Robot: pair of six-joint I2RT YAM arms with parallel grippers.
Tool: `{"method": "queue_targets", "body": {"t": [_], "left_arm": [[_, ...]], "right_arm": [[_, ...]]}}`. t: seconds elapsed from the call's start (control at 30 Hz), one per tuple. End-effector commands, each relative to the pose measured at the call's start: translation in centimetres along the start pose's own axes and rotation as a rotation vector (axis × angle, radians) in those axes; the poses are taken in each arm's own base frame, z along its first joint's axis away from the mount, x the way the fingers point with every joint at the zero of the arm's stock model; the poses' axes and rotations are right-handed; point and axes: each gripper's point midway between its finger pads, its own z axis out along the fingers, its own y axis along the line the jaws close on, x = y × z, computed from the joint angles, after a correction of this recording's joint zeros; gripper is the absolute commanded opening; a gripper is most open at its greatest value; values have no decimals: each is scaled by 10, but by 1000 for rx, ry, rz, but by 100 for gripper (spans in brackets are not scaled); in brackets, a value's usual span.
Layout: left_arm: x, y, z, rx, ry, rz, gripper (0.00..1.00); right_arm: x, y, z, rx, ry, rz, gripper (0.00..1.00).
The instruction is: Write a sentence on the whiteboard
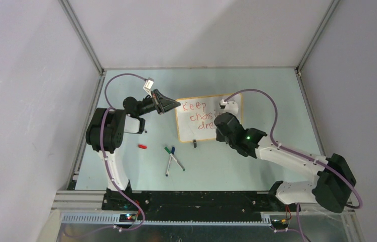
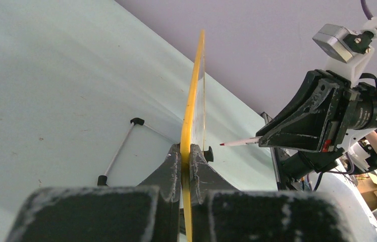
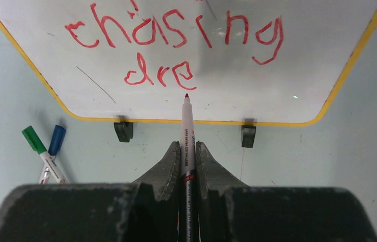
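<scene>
risk: red marker point(image 3: 186, 132) twists or slides in right tool point(image 3: 187, 150) pinch under writing pressure, so strokes wobble or skip.
risk: whiteboard point(image 3: 287, 75) shifts if left tool point(image 2: 186, 151), pressed together on its 9 o'clock frame edge, slips.
risk: tip drags across "dre", smears it.
whiteboard on table point(image 1: 257, 85), mid-far, between arms; glossy white, yellow frame, two black feet at 6 o'clock.
sentence point(image 3: 173, 38): red, "keep", "chasing", third line only "dre"; blank space at its 3 o'clock.

Robotics lab test cell. Pale-green bench point(image 1: 257, 166) walled by plain grey panels point(image 1: 24, 101) on alu extrusion posts point(image 1: 82, 35), upper L + R of top view. Left arm point(image 1: 106, 132), right arm point(image 1: 289, 155) bolted at bottom edge, purple cables point(image 1: 274, 113) exposed.
</scene>
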Motion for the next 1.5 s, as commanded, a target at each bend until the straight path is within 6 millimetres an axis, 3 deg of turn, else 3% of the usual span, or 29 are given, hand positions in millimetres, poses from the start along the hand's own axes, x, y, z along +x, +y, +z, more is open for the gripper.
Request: {"method": "queue_targets", "body": {"t": [0.0,0.3,0.43,1.17,1.47], "left_arm": [[-2,-15,0,55,16,132,0],[-3,-15,0,54,15,132,0],[-2,-14,0,53,15,131,0],[-3,-15,0,54,15,133,0],[-3,-15,0,54,15,132,0]], "right_arm": [[-9,-2,1,71,-8,-38,0],[-15,-8,4,85,-36,9,0],[-21,0,2,-2,-127,2,0],[-14,-3,18,32,-85,-81,0],[-20,-7,19,54,-102,-82,0]]}}
